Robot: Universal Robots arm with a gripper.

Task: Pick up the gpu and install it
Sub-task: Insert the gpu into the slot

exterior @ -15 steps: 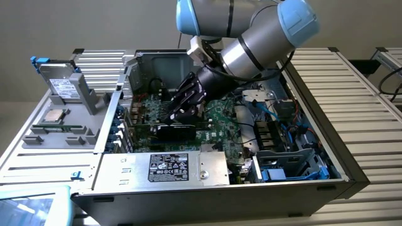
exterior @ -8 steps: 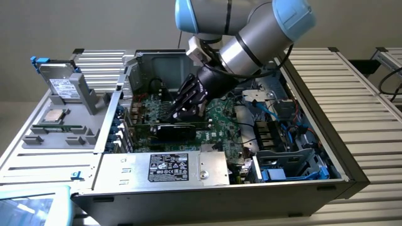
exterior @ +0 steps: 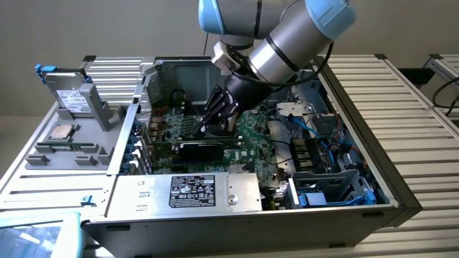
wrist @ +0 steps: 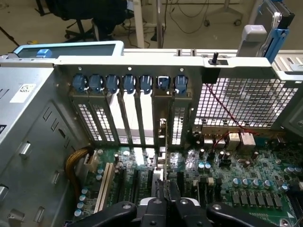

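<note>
1. The gripper [exterior: 215,128] is seen lowered into the open computer case [exterior: 237,223]. Its fingers [wrist: 154,208] are brought together near the upper edge of the gpu [exterior: 204,147], and in the wrist view a thin board edge is seen just beyond them.
2. In the exterior view the gpu is found standing on edge over the motherboard [exterior: 255,134]. It lies at about 6 o'clock from the gripper and about 12 o'clock from the labelled power supply [exterior: 192,191]. Its black cooler face is turned toward that camera.
3. In the wrist view the card's narrow edge is seen running away from the fingers to the row of rear slot openings. It ends below the blue latches [wrist: 163,83]. Whether the card is fully seated in its slot cannot be told.
4. The gpu is judged light and stiff, but fragile, with exposed components on the board face and a cooler that should not be squeezed.
5. A hold on the bare upper edge near the middle is judged soundest. The contact strip and the cooler are best left untouched.
6. Little surface is offered by so thin an edge, so the card may pivot between the pads if it is pressed off-centre.
7. A grey drive [exterior: 70,98] with a white label is seen upright outside the case, at about 10 o'clock from the gripper and well apart from it.
</note>
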